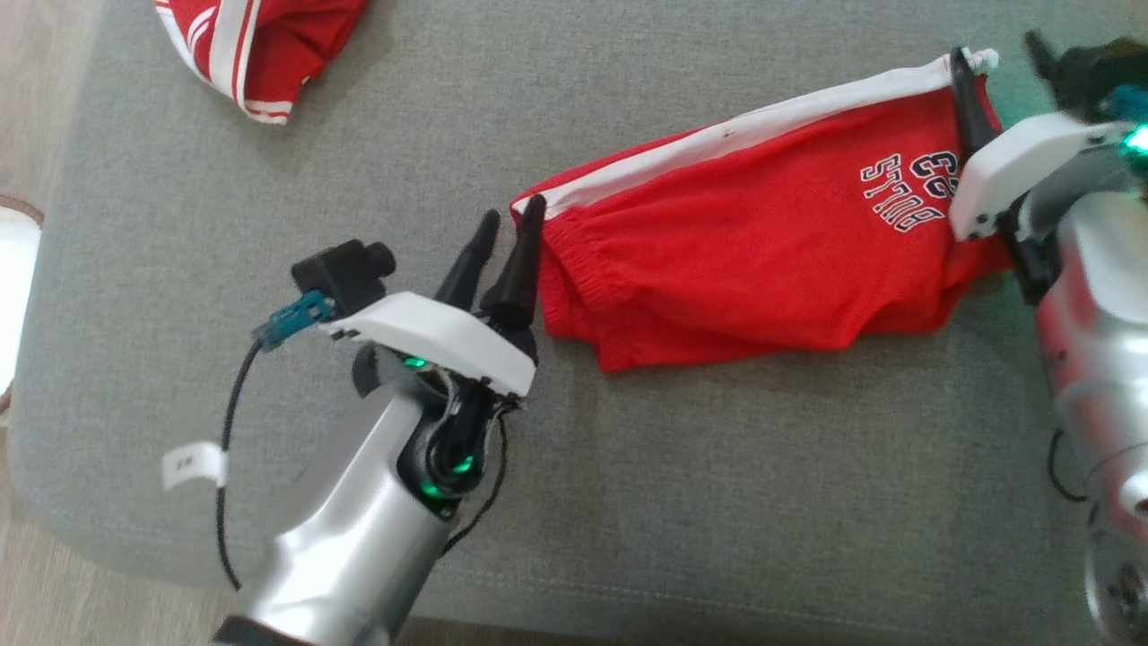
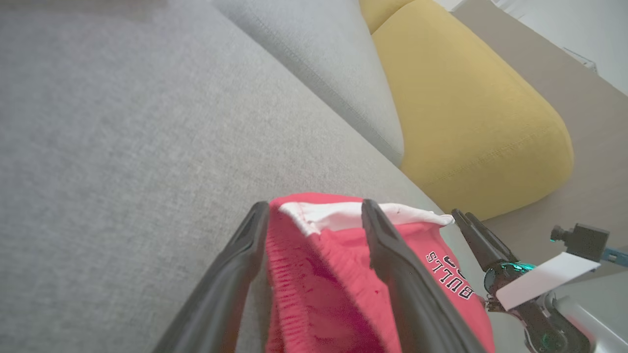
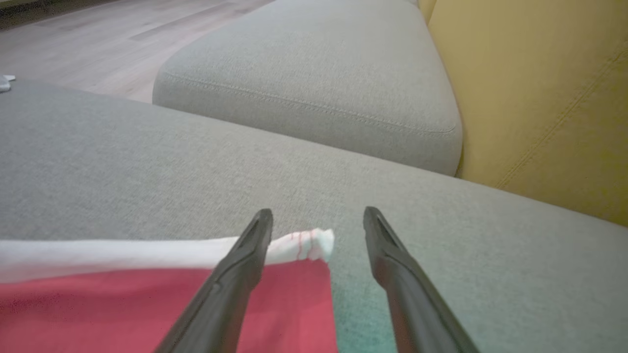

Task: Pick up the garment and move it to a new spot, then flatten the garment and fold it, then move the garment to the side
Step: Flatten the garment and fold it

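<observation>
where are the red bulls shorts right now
In the head view the red shorts lie on the grey cushion, right of centre, between the left gripper at the waistband end and the right gripper at the other.

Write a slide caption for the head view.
Left gripper and right gripper open at either end of the shorts.

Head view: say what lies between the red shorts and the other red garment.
Between red shorts and other red garment: bare grey cushion, in the head view.
</observation>
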Motion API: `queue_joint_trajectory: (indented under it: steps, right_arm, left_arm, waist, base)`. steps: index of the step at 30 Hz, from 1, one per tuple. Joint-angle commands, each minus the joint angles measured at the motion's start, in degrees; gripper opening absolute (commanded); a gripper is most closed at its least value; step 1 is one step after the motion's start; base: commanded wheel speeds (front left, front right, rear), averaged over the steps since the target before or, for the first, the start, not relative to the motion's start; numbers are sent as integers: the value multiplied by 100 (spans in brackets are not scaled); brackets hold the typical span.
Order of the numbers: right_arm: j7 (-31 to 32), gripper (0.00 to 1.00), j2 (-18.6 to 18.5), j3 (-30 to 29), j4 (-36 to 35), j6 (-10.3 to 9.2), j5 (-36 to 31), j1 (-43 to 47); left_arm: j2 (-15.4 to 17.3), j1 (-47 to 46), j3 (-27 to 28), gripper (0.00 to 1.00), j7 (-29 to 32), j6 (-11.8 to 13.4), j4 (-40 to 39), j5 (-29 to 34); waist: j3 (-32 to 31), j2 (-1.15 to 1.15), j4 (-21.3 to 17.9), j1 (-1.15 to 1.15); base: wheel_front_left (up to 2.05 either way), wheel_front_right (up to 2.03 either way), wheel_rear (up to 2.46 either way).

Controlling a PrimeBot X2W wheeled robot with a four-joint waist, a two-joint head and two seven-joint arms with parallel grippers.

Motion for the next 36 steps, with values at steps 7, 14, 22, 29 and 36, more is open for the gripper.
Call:
queue_joint_trajectory:
  steps: [7,14,22,29,36]
  right_arm:
    - [-326,100,-104,483,194,36,174,-320]
    - [-344,100,-255,1276,335,36,733,-148]
    - [714,100,-89,2353,95,36,2125,154]
    - [1708,100,-403,3024,-472,36,3224,129]
    - [2566,100,-786,3515,-763,36,4042,12]
  left_arm:
    - [696,718,493,100,-263,318,-1074,1143]
    - [872,1592,999,100,-268,665,-1953,2258]
    - [730,1884,1294,100,-269,712,-2209,2673]
    - [625,1861,1353,100,-269,613,-2221,2803]
    - [538,1772,1390,100,-269,501,-2170,2899]
  waist:
    - [-204,0,-145,-1]
    - [-461,0,-349,-1]
    - [-509,0,-635,-1]
    - [-368,0,-738,-1]
    - [-206,0,-712,-1]
  base:
    - [0,0,0]
    - [0,0,0]
    - [0,0,0]
    - [0,0,0]
    - [0,0,0]
